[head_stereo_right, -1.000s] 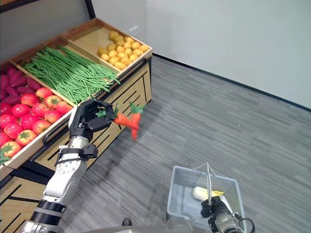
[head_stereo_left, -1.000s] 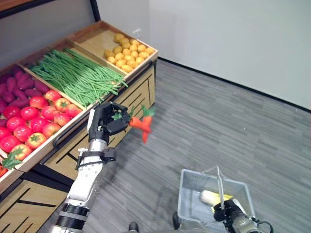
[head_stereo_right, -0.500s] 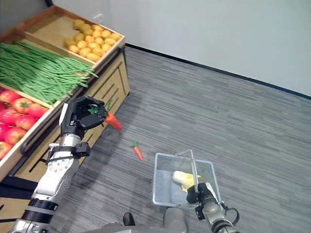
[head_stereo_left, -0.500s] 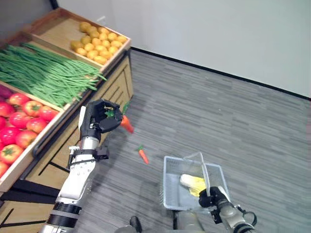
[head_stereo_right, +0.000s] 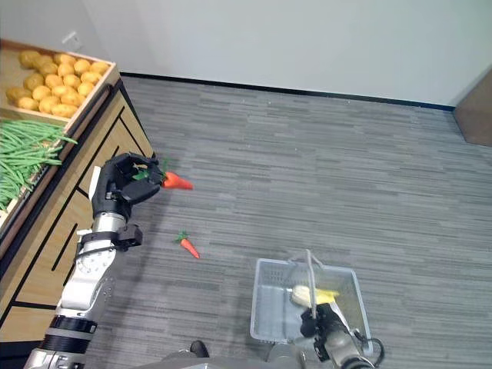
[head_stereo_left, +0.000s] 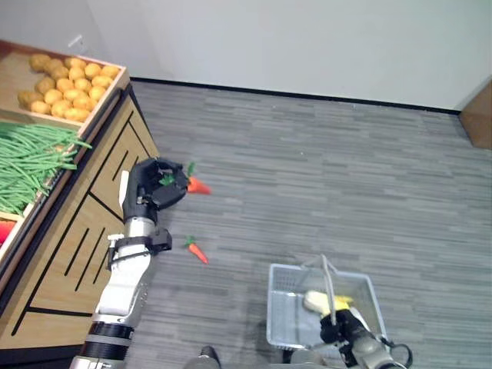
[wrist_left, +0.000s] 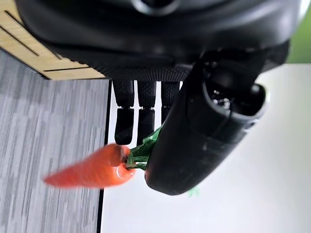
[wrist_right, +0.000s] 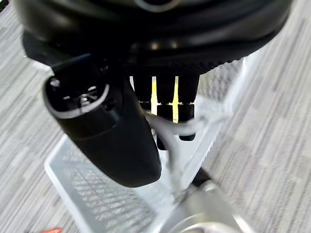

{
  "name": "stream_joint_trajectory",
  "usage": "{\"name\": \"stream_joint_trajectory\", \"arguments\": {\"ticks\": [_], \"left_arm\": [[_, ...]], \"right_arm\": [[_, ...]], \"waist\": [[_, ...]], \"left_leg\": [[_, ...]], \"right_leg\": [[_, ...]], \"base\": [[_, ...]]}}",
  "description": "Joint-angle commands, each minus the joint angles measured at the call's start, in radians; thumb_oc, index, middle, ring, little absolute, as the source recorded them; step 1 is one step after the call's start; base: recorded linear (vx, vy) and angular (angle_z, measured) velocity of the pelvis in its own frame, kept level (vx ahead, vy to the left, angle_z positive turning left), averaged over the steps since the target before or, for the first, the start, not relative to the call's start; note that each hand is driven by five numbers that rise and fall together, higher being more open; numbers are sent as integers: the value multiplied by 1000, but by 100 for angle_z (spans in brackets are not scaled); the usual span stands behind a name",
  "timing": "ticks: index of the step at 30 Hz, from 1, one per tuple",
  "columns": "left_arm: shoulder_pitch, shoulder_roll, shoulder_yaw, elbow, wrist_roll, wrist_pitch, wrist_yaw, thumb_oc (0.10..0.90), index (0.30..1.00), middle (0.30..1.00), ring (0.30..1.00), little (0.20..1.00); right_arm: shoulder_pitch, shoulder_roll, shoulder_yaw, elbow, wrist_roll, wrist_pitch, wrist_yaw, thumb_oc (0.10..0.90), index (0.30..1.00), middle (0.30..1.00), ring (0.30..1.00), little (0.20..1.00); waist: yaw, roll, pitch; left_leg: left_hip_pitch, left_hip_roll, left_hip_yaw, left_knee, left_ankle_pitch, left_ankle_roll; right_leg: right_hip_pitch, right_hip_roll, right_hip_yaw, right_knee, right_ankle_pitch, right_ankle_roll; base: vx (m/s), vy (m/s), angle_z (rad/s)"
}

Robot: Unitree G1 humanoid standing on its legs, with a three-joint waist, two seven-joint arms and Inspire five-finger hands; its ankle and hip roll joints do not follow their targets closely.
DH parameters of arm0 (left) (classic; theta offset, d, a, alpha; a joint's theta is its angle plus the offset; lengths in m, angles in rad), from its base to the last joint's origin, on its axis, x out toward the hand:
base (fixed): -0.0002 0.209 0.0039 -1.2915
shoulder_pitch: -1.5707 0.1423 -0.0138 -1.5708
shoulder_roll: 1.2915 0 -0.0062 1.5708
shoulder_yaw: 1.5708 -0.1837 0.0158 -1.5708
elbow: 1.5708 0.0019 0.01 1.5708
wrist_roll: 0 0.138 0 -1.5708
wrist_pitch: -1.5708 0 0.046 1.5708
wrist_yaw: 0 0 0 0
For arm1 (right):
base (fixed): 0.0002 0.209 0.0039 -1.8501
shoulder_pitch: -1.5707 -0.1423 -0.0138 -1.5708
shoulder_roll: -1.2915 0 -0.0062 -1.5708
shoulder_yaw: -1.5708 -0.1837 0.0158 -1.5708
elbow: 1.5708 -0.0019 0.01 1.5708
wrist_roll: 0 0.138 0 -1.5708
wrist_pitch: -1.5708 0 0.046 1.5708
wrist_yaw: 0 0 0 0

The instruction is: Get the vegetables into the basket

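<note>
My left hand [head_stereo_left: 151, 191] is raised beside the wooden stand, shut on the green top of an orange carrot [head_stereo_left: 198, 185] that points away from it; the left wrist view shows the same carrot [wrist_left: 92, 170] pinched between thumb and fingers. A second small carrot [head_stereo_left: 197, 251] lies on the grey floor below that hand. My right hand [head_stereo_left: 347, 329] sits at the bottom of the view, curled round the handle [wrist_right: 171, 141] of a pale grey plastic basket [head_stereo_left: 283, 321]. Something yellow and pale [head_stereo_left: 323, 302] lies inside the basket.
A wooden produce stand [head_stereo_left: 73, 231] runs along the left, holding green beans [head_stereo_left: 27, 157] and yellow potatoes [head_stereo_left: 65, 84]. A white wall [head_stereo_left: 307, 38] closes off the far side. A brown wooden object [head_stereo_left: 480, 115] stands at the far right.
The camera has swung right, shifting the stand leftwards. One carrot dropped from the left hand's bunch to the floor a second ago; the hand still holds one carrot.
</note>
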Motion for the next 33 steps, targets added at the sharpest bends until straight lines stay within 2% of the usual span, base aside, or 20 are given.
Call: {"name": "stream_joint_trajectory", "arguments": {"ticks": [1, 3, 5, 6, 7, 9, 10, 13, 15, 17, 20, 26, 27, 29, 30, 33], "left_arm": [[-64, 52, 23, -126, 21, -102, -4, 400, 300, 300, 300, 300], [-60, 49, 27, -125, 16, -102, -5, 400, 300, 300, 300, 300], [-52, 42, 25, -120, 5, -102, -15, 400, 300, 300, 300, 300], [-49, 41, 19, -119, 1, -101, -26, 400, 300, 300, 300, 300], [-48, 42, 7, -115, -5, -105, -27, 400, 300, 300, 300, 300], [-30, 44, -9, -108, 0, -98, -37, 400, 300, 300, 300, 300], [-25, 52, -17, -112, 10, -93, -45, 400, 300, 300, 300, 300], [-9, 80, -38, -109, 13, -82, -77, 400, 300, 300, 300, 300], [7, 121, -63, -96, 34, -70, -109, 400, 300, 300, 300, 300], [22, 154, -85, -64, 57, -64, -132, 400, 300, 300, 300, 300], [28, 200, -118, -7, 128, -30, -178, 400, 300, 300, 300, 300], [-37, 253, -180, 75, 358, 36, -240, 400, 300, 300, 300, 300], [-68, 274, -196, 77, 444, 50, -228, 400, 300, 300, 300, 300], [-83, 282, -207, 79, 487, 55, -226, 400, 300, 300, 300, 300], [-107, 294, -222, 83, 577, 62, -218, 400, 300, 300, 300, 300], [-120, 295, -237, 92, 623, 63, -226, 400, 300, 300, 300, 300]], "right_arm": [[-12, -5, 33, 3, -8, -40, -19, 400, 300, 300, 300, 300], [-10, -10, 33, -10, -5, -44, -20, 400, 300, 300, 300, 300], [-13, -20, 30, -20, 5, -49, -25, 400, 300, 300, 300, 300], [-20, -26, 24, -16, 16, -51, -30, 400, 300, 300, 300, 300], [-23, -35, 11, -13, 31, -54, -39, 400, 300, 300, 300, 300], [-22, -44, -9, -19, 43, -54, -46, 400, 300, 300, 300, 300], [-25, -44, -22, -27, 53, -57, -52, 400, 300, 300, 300, 300], [-37, -42, -36, -36, 60, -55, -54, 400, 300, 300, 300, 300], [-59, -49, -44, -93, 59, -55, -61, 400, 300, 300, 300, 300], [-103, -51, -22, -154, 49, -56, -68, 400, 300, 300, 300, 300], [-146, -62, 10, -239, 28, -52, -64, 400, 300, 300, 300, 300], [-204, -90, 27, -364, 8, -17, -57, 400, 300, 300, 300, 300], [-203, -90, 35, -418, 6, -11, -49, 400, 300, 300, 300, 300], [-201, -88, 42, -444, -2, -7, -43, 400, 300, 300, 300, 300], [-194, -88, 51, -499, -16, -3, -33, 400, 300, 300, 300, 300], [-185, -96, 58, -560, -28, -1, -16, 400, 300, 300, 300, 300]], "waist": [[-1, -27, -81], [-4, -23, -75], [-5, -22, -58], [7, -25, -33], [21, -21, -20], [27, -21, -28], [22, -17, -27], [24, -16, -32], [36, -18, -26], [56, -20, -17], [62, -22, -18], [60, -24, -40], [56, -24, -49], [53, -22, -54], [48, -17, -63], [44, -12, -74]], "left_leg": [[-55, 46, -33, -19, 49, -74], [-60, 59, -49, -16, 58, -84], [-96, 89, -77, 84, 37, -100], [-154, 118, -132, 227, 56, -120], [-202, 99, -266, 270, 73, -131], [-215, 53, -344, 153, 22, -112], [-218, 44, -340, 167, 17, -104], [-221, 20, -311, 208, -53, -70], [-221, -6, -263, 242, -99, -43], [-194, -23, -212, 209, -101, -24], [-138, -39, -172, 146, -98, -18], [-106, -41, -164, 136, -102, -20], [-100, -37, -168, 136, -103, -23], [-96, -35, -170, 130, -101, -24], [-82, -32, -172, 106, -92, -28], [-75, -32, -169, 68, -68, -34]], "right_leg": [[9, -45, 12, -8, 58, 48], [8, -29, 19, -7, 47, 38], [15, -11, 18, 0, 27, 18], [31, -2, 23, 4, 15, -4], [38, -1, 34, 5, 11, -8], [36, -30, 48, -6, 33, 20], [30, -39, 59, 3, 42, 24], [16, -76, 99, 19, 42, 36], [3, -122, 124, 22, 94, 67], [-34, -143, 141, 34, 165, 88], [-52, -158, 105, 44, 221, 107], [-43, -157, 95, 15, 209, 110], [-32, -153, 91, 6, 192, 108], [-27, -150, 89, 1, 182, 107], [-19, -144, 86, -10, 170, 106], [-24, -139, 85, -22, 163, 102]], "base": [[0, -161, -4], [10, -183, 4], [27, -244, 22], [47, -129, 25], [88, -28, 21], [150, 182, -2], [104, 215, -21], [78, 224, -58], [60, 328, -78], [-24, 253, -89], [15, 143, -72], [18, 8, -4], [7, -45, 3], [3, -49, -3], [-12, -62, -4], [-22, -51, -4]]}}
